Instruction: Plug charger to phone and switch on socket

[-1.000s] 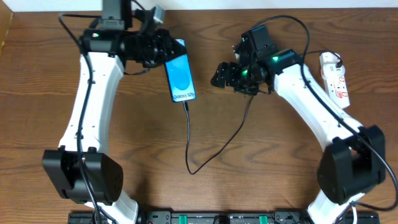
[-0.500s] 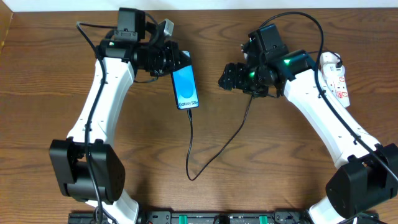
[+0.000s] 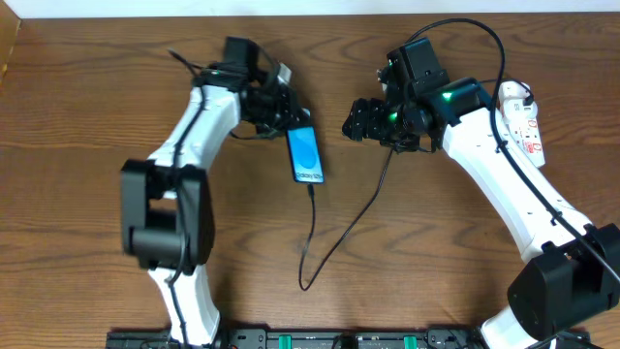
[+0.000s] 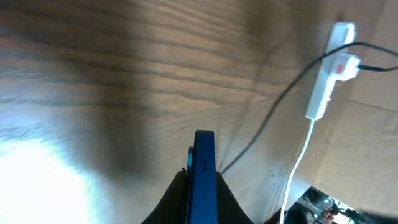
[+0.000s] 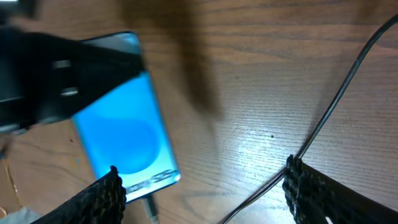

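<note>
The phone (image 3: 305,154), blue screen up, sits left of the table's middle with my left gripper (image 3: 290,120) shut on its upper end. The left wrist view shows the phone (image 4: 204,163) edge-on between the two jaws. The charger (image 3: 312,233), a thin black cable, has its plug tip (image 5: 153,208) at the phone's lower end. From there it loops toward the front and climbs to my right gripper (image 3: 353,121). That gripper (image 5: 202,186) stands open just right of the phone (image 5: 127,130), with the cable (image 5: 336,106) running past its right finger. The white socket (image 3: 524,124) lies at the far right.
A white cord (image 4: 297,168) trails from the socket (image 4: 328,68) toward the table's edge. A black cable (image 3: 465,29) arches over the right arm at the back. Bare wooden table (image 3: 77,194) lies on the left and along the front.
My left gripper has carried the phone to the right and slightly toward the front, dragging the cable's loop along. The right arm shifted slightly right earlier, then held still, open.
</note>
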{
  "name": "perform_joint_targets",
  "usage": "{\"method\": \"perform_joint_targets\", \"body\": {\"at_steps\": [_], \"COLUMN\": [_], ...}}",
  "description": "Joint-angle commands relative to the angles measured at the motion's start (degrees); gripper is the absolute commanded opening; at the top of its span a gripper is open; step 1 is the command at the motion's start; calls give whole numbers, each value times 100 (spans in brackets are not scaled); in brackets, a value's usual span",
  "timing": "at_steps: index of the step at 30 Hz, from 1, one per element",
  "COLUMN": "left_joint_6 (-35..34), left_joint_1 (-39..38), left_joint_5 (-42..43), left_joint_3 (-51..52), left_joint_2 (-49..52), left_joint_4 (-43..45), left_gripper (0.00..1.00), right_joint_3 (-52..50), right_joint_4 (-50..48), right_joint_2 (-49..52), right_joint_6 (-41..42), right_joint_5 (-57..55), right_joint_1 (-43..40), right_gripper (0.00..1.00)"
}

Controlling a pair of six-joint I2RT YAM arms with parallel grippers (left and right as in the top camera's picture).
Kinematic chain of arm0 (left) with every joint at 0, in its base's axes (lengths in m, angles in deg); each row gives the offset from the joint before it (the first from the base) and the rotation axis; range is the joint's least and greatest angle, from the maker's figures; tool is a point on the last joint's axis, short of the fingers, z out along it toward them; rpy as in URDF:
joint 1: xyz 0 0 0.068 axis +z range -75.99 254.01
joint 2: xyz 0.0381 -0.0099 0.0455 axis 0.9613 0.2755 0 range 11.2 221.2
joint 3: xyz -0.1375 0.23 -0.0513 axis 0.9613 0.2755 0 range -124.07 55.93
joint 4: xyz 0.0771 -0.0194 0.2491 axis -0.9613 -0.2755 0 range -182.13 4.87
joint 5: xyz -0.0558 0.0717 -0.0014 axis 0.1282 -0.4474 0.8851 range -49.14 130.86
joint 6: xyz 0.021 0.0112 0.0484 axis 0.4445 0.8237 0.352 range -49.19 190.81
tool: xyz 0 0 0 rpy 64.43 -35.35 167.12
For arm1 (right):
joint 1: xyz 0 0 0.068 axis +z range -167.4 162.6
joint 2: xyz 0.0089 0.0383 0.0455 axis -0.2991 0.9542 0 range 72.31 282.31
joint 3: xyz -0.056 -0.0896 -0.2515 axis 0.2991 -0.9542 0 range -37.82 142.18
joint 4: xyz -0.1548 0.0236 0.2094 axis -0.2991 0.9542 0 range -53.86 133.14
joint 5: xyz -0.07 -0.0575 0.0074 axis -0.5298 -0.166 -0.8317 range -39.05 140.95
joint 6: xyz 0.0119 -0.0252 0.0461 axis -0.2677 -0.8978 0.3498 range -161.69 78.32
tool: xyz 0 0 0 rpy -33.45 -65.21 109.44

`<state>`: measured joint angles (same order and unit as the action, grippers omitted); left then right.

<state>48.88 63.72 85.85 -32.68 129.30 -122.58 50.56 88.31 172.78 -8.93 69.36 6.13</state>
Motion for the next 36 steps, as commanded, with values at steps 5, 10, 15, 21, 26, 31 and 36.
{"method": "perform_joint_targets", "body": {"at_steps": [5,10,15,21,26,31,36], "left_joint_6": [-247,-260,-295,-459,-846,-981,-1161], "left_joint_1": [-273,-492,-761,-1014,-1036,-1027,-1027], "left_joint_5": [382,334,151,-138,-291,-420,-610], "left_joint_3": [-4,-4,-4,-4,-4,-4,0], "left_joint_2": [485,671,715,717,717,717,719], "left_joint_4": [328,442,564,713,894,970,992], "left_gripper": [8,8,7,7,7,7,8], "right_joint_3": [33,33,33,33,33,33,33], "right_joint_4": [76,98,98,98,120,122,63], "right_joint_2": [-94,-94,-94,-94,-94,-94,-94], "right_joint_6": [-164,-160,-157,-157,-160,-157,-155], "right_joint_5": [-85,-162,-181,-184,-181,-186,-203], "right_joint_1": [15,20,20,20,20,44,138], "right_gripper": [81,81,81,81,81,81,82]}}
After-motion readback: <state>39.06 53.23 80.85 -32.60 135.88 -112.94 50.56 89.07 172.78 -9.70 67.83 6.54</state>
